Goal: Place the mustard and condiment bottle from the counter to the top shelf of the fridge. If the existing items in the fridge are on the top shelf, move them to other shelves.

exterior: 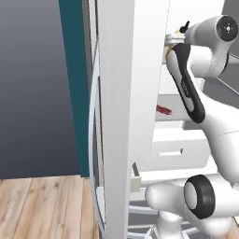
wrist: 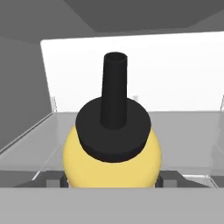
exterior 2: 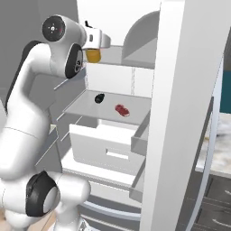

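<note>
held: our claw (wrist: 112,181) grips the condiment bottle (wrist: 112,153) at the fridge's (exterior 2: 180,113) top shelf (exterior 2: 119,56) | below: black ball (exterior 2: 99,98) and red piece (exterior 2: 121,109) near each other on next shelf (exterior 2: 135,106) | obstruction: we see the open door (exterior: 119,116) just beside our arm

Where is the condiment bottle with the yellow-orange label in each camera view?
Left base view: upper right; the condiment bottle shows its dark neck beside the arm's wrist.
Right base view: upper left, its label just over the top shelf.
Hand view: centre, dark neck pointing up.
Shared landmark: the small red piece on the shelf below, in both base views.
</note>
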Available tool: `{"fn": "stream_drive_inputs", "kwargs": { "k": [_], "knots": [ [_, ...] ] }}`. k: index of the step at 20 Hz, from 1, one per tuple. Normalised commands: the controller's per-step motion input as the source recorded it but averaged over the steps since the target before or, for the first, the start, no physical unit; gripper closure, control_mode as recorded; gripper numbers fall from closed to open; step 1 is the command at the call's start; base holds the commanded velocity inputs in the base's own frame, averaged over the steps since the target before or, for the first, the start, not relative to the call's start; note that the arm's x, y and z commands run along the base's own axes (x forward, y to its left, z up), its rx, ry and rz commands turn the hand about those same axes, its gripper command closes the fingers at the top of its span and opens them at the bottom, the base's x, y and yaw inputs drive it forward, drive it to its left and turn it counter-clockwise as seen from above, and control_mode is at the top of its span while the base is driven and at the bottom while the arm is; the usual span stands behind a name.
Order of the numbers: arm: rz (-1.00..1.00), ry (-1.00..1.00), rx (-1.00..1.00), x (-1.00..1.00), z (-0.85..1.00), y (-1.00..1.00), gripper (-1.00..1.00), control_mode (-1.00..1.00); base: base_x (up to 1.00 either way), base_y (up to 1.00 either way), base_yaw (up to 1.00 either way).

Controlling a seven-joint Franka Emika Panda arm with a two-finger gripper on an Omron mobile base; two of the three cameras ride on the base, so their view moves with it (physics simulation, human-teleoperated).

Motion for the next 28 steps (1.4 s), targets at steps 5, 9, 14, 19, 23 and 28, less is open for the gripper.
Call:
{"fn": "stream_drive_inputs", "kwargs": {
  "k": [5,9,14,19,23,28],
  "knots": [
    [0.00,0.03,0.00,0.74,-0.11,0.00,1.00,-1.00,0.00,0.00,0.00],
    [0.00,0.11,0.00,0.81,-0.13,0.00,1.00,-1.00,0.00,0.00,0.00],
    [0.00,0.09,0.00,0.72,-0.15,0.00,1.00,-1.00,0.00,0.00,0.00],
    [0.00,-0.04,0.01,0.32,0.00,-0.15,1.00,-1.00,0.00,0.00,0.00],
    [0.00,-0.01,0.01,0.46,-0.01,-0.05,1.00,-1.00,0.00,0.00,0.00],
    [0.00,0.00,0.00,0.71,-0.16,0.00,1.00,-1.00,0.00,0.00,0.00]
  ]
}}
